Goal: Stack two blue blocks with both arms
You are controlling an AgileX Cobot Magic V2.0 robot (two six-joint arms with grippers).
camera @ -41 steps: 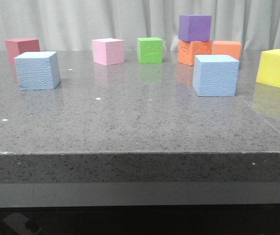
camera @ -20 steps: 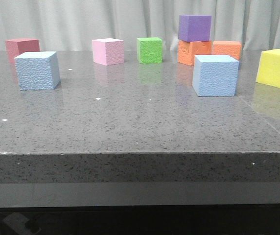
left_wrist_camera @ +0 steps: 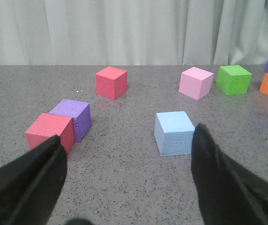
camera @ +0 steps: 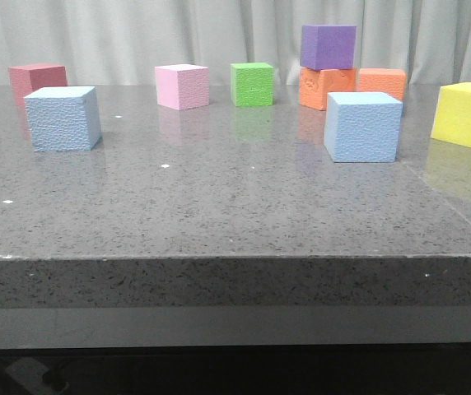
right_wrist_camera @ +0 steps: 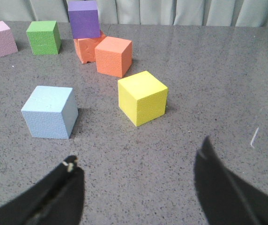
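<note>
Two sky-blue blocks rest on the grey table, far apart. One blue block [camera: 62, 119] is at the left, the other blue block [camera: 363, 126] at the right. Neither arm shows in the front view. In the left wrist view, the left gripper [left_wrist_camera: 128, 132] is open and empty, and the left blue block [left_wrist_camera: 174, 132] lies just ahead of its right-hand finger [left_wrist_camera: 218, 178], apart from it. The right gripper [right_wrist_camera: 138, 150] is also open with nothing in it; the right blue block [right_wrist_camera: 49, 111] lies ahead of it, off toward the left-hand finger [right_wrist_camera: 59, 197].
Along the back stand a red cube [camera: 37, 80], a pink cube [camera: 182, 85], a green cube [camera: 252, 83] and two orange cubes [camera: 381, 81], one bearing a purple cube [camera: 328, 46]. A yellow cube [camera: 466, 114] is far right. Another red cube [left_wrist_camera: 51, 131] and purple cube [left_wrist_camera: 73, 116] sit together.
</note>
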